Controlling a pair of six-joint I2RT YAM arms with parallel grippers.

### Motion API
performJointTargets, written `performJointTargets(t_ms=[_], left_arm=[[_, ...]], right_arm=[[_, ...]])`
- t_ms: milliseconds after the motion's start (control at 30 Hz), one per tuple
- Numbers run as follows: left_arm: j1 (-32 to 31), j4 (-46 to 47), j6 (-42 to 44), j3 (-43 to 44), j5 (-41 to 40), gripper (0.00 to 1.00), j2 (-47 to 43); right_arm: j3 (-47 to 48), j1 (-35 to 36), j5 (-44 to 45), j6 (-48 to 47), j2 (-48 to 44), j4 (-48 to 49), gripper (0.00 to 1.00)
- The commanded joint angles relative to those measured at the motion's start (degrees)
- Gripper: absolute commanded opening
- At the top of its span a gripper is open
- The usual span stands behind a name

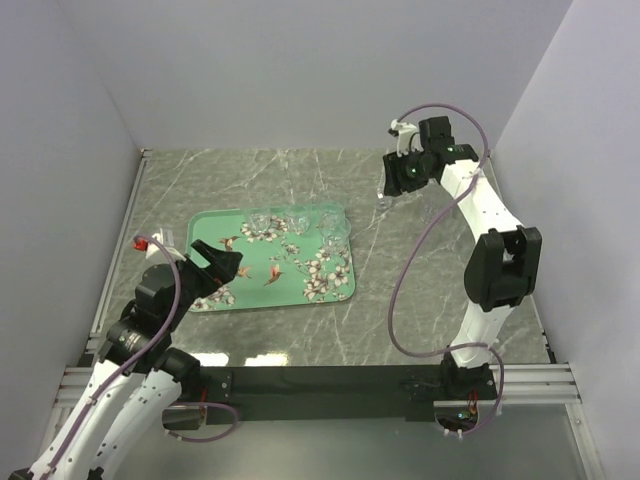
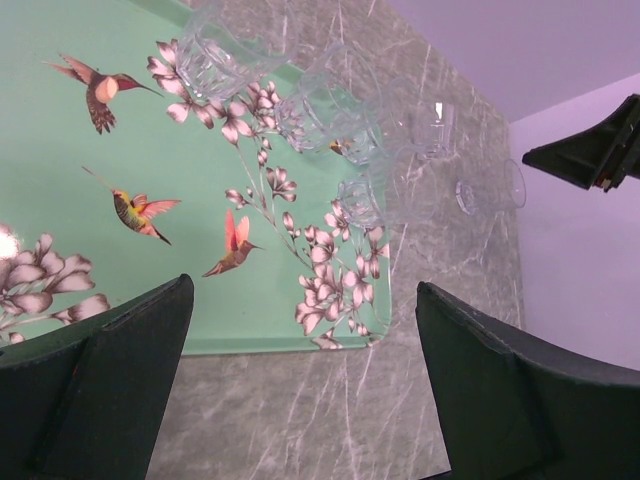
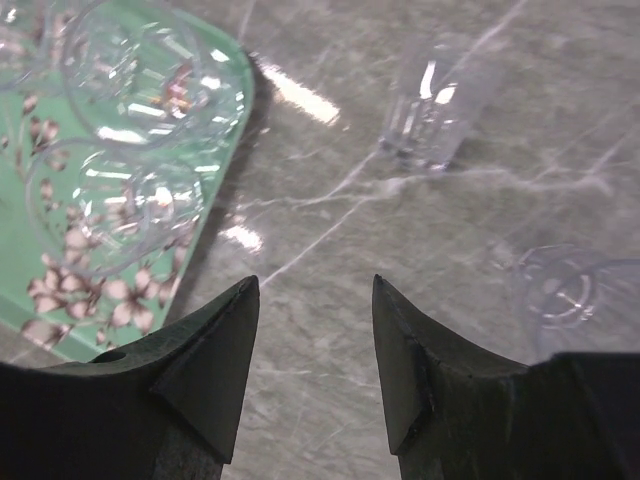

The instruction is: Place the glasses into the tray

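Tray edges: the tray lies left of centre on the marble table, long sides running left to right, its left end near the metal rail under the left wall.
Open room: bare marble runs from the tray's right edge to the right arm, and from its far edge to the back wall.
Glasses in the tray: four glasses stand toward the far right corner, three in a row along the far edge and one just nearer at the right end.
Glasses off the tray: two stand on the marble past that corner. The farther glass shows vertical facets. The nearer glass is seen from above, at the lower right of the right wrist view.
Left gripper: the left gripper is spread wide and empty, over the tray's near left part.
Right gripper: the right gripper is parted partway with nothing between the fingers, above bare marble between the tray's corner and the two loose glasses.
Look: mint green, rounded corners, white blossoms and small red-brown birds (the clear glasses show mostly as glints).
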Motion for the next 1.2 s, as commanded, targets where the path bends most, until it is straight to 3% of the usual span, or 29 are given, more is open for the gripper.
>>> performJointTargets(t_ms=[0,200,433,500,700,933,1167], left_arm=[[0.14,3.26,-0.48,-0.18,1.38,0.99,1.16],[0.14,2.47,0.92,2.1,1.74,1.0,4.15],[0.14,1.15,0.58,4.74,0.86,0.99,6.35],[0.14,1.06,0.14,5.09,0.77,0.99,6.96],[0.14,0.19,-0.65,6.06,0.59,0.99,9.16],[0.14,0.27,-0.83,6.32,-0.29,0.99,10.48],[0.14,0.45,-0.04,6.68,-0.11,0.99,11.98]], right_arm=[[4.51,-0.86,3.76,0.81,2.38,-0.7,0.56],[16.45,-0.78,8.06,6.24,12.39,-0.96,0.57],[23.84,0.45,18.17,14.52,20.31,4.75,0.58],[28.5,0.45,20.89,16.28,23.91,5.36,0.63],[36.42,1.77,24.76,16.02,30.68,8.53,0.71],[40.11,4.14,32.32,10.31,35.87,11.17,0.72],[39.5,4.32,31.98,7.06,37.72,8.02,0.71]])
